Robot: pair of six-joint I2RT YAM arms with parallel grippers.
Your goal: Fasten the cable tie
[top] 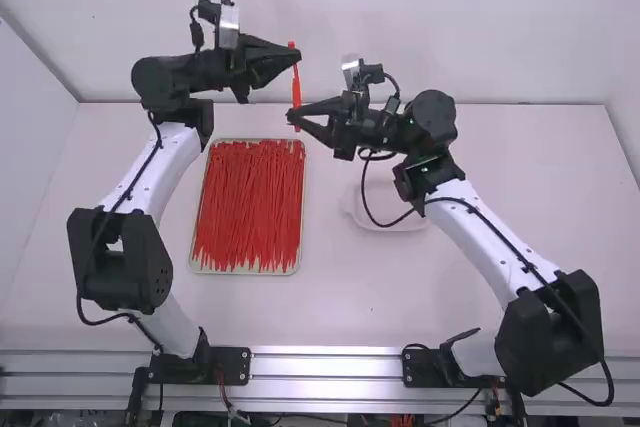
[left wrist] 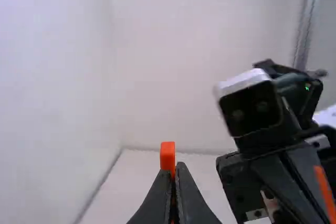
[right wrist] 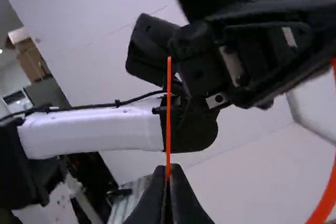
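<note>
With the left end effector (top: pixel 287 59) clamped on the head of the cable tie (top: pixel 294 85) and the right end effector (top: pixel 299 119) pinched shut on its strap, I hold it upright in the air beyond the tray (top: pixel 246 272) of spares, apparently to bend the strap into a loop for threading.

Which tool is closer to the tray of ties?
Right. The right tool pinches the lower end of the raised tie, toward the tray; the left tool holds its upper end.
</note>
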